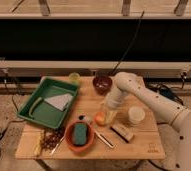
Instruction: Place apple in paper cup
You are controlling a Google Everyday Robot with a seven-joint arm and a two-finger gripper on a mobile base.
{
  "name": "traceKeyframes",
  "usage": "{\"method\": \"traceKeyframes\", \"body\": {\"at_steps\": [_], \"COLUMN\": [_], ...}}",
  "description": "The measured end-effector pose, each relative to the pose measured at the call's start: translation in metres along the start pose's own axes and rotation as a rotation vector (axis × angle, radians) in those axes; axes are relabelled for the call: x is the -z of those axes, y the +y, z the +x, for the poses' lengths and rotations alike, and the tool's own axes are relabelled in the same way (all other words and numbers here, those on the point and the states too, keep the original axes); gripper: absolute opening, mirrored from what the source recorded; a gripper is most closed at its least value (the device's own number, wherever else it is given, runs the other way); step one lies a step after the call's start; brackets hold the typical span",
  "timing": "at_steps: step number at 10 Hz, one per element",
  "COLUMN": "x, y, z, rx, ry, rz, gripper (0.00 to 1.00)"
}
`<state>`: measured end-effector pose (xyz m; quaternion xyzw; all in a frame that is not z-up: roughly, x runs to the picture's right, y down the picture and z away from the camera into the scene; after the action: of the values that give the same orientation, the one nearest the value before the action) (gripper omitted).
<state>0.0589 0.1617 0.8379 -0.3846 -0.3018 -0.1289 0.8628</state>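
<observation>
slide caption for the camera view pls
Robot tool low at the apple on the table, paper cup standing beside it.

A: Entry one, light level?
B: Dim, warm cast. Table (139,142) evenly lit from above. Far band (64,47) behind it near black. Pale rail (49,65) on the far side catches some light.
A: Entry two, brightest areas?
B: White arm (139,92), right of centre, and paper cup (136,115). Both stay well short of glare.
A: Entry three, shadows?
B: Soft-edged. Gripper (108,114), low over mid-table just beside the apple (99,119), sits in muddy yellow shade. Floor (4,107) at left is grey, darkening under the table.
</observation>
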Motion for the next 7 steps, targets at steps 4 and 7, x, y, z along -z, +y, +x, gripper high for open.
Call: {"method": "traceKeyframes", "body": {"at_steps": [4,7], "x": [-0.0055,-0.0098], "y": [-0.0044,-0.0081], "z": [-0.0010,-0.0027], "rx": [-0.001,-0.001], "ry": [-0.005,-0.009], "rz": [-0.001,-0.003], "gripper": [0.65,0.65]}}
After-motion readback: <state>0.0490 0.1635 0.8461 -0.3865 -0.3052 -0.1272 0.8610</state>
